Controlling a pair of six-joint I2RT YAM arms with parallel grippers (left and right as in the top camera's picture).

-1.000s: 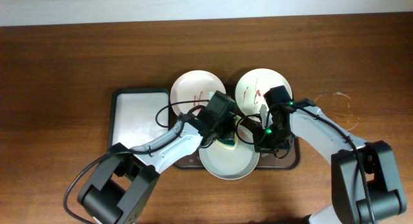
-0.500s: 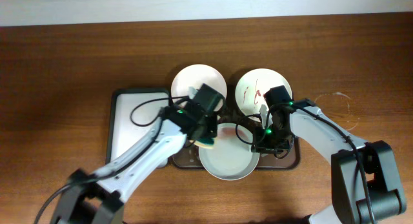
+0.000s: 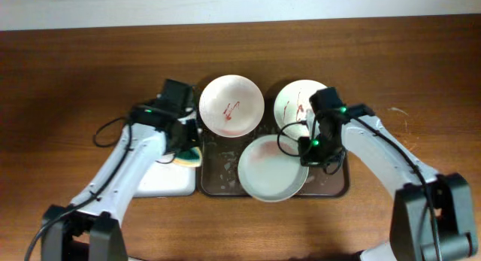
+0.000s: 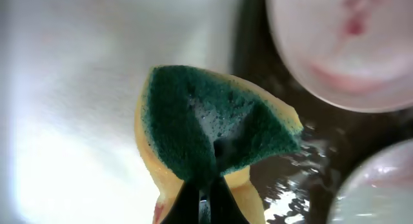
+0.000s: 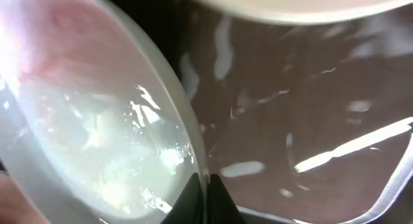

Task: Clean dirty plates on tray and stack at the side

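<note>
My left gripper (image 3: 185,145) is shut on a yellow sponge with a green scrub face (image 3: 190,155), held over the right edge of the white tray (image 3: 158,182); the sponge (image 4: 213,130) fills the left wrist view above the fingertips (image 4: 205,199). My right gripper (image 3: 310,147) is shut on the right rim of the pale bluish plate (image 3: 269,169), which is wet and is held just over the dark tray (image 3: 216,180). In the right wrist view the fingers (image 5: 206,186) pinch that rim (image 5: 84,121). Two white plates with red smears (image 3: 231,105) (image 3: 299,100) sit at the tray's back.
The white tray with dark rim lies left of the dark tray, touching it. The dark tray's floor (image 5: 290,121) is wet with suds. A faint wet ring (image 3: 398,122) marks the wooden table at the right.
My left arm has swung left with the sponge, off the pale plate and over the white tray. My right gripper keeps its hold on the pale plate, which has shifted slightly right.
</note>
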